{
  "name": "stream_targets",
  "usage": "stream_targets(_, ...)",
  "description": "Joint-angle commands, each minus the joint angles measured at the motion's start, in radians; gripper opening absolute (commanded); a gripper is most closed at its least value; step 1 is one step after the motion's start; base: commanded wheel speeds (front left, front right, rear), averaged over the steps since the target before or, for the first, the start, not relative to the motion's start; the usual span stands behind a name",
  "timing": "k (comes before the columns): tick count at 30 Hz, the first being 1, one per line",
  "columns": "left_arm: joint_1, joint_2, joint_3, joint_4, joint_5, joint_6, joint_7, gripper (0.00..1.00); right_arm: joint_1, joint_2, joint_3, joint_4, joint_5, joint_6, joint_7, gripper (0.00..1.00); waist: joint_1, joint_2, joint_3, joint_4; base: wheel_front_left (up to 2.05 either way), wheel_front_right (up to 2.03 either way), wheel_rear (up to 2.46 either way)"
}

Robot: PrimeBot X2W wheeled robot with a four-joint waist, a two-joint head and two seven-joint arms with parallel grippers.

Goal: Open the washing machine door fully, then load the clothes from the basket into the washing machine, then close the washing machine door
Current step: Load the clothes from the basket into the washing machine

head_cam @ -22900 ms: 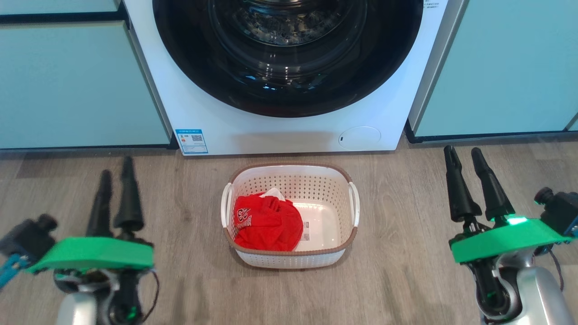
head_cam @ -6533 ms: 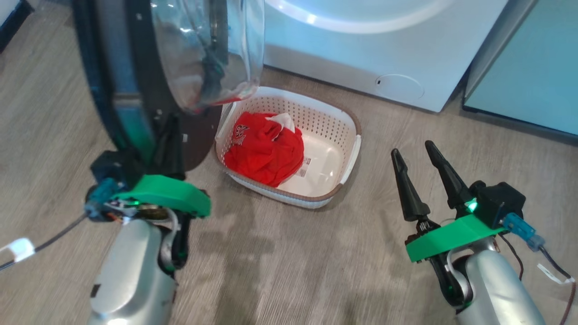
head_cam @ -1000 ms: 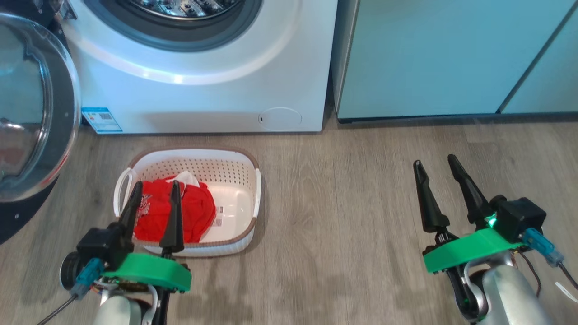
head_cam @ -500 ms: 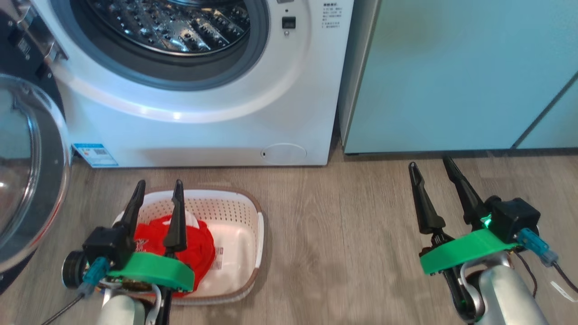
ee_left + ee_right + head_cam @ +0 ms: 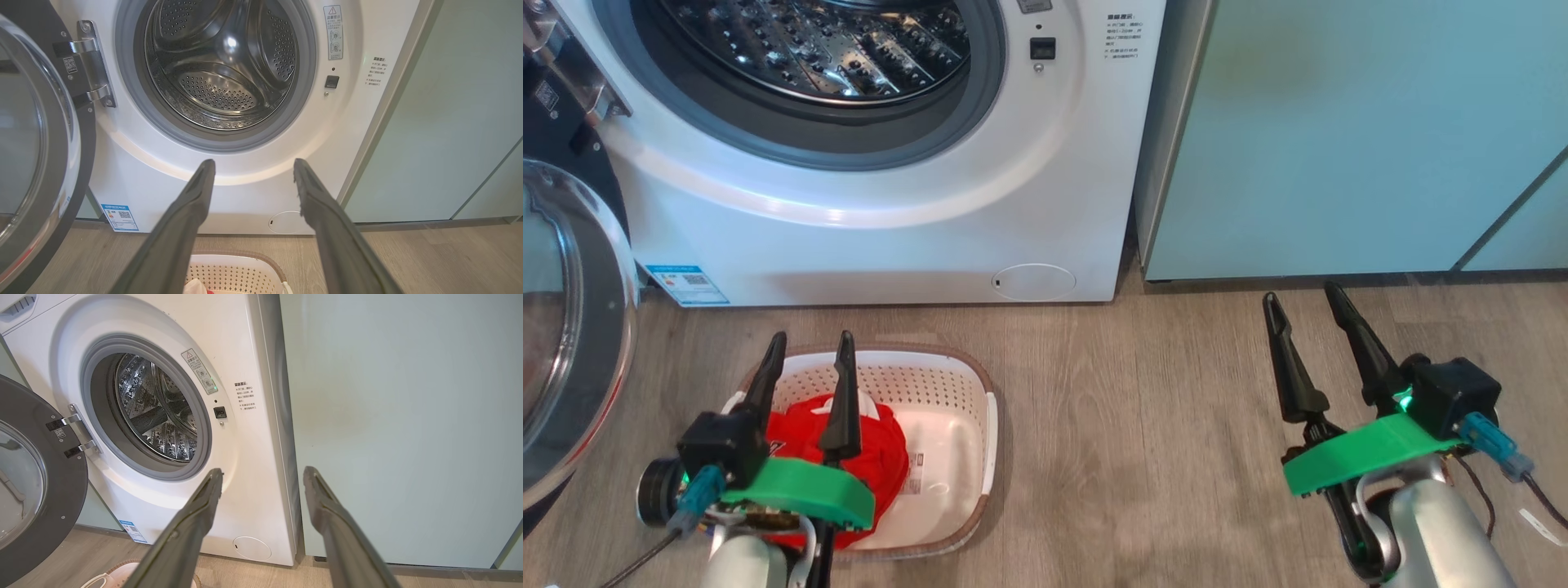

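The white washing machine (image 5: 874, 237) has its door (image 5: 572, 327) swung wide open to the left, glass bowl facing out, and the steel drum (image 5: 222, 65) looks bare. On the floor in front stands the cream basket (image 5: 964, 384) holding the red clothes (image 5: 882, 449) with a small white piece. My left gripper (image 5: 813, 343) hovers open above the basket's near left part, fingers pointing at the machine. Open and holding nothing, my right gripper (image 5: 1305, 298) hangs over bare floor well to the right of the basket.
Pale teal cabinets (image 5: 1347, 139) stand right of the machine, with another behind the open door (image 5: 36, 473). Grey wood floor (image 5: 1143, 425) stretches between the basket and my right arm. A round filter cap (image 5: 1036, 282) and a blue sticker (image 5: 682, 284) mark the machine's lower front.
The head camera has tilted up, so the drum shows more and the basket sits lower in view. My left gripper stays over the basket; the right arm has not visibly moved.
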Motion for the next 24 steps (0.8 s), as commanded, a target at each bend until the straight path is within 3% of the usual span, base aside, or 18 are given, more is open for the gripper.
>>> stream_targets(1, -0.045, 0.01, 0.03, -0.03, 0.003, 0.004, -0.005, 1.0, -0.029, 0.005, 0.021, -0.033, 0.001, 0.0, -0.009, 1.0, 0.0, -0.0001, 0.002, 0.0, 0.0, 0.0, 0.0)
stream_targets(19, -0.054, 0.01, 0.032, 0.023, 0.02, 0.01, -0.005, 1.0, -0.036, 0.005, 0.015, -0.044, 0.006, 0.0, -0.009, 1.0, 0.0, -0.0001, 0.036, 0.006, 0.0, 0.0, 0.0)
stream_targets(24, -0.087, 0.011, 0.023, 0.164, 0.084, 0.02, -0.005, 1.0, -0.051, 0.005, 0.016, -0.053, -0.004, 0.0, -0.009, 1.0, 0.0, -0.0001, 0.101, 0.008, 0.0, 0.0, 0.0)
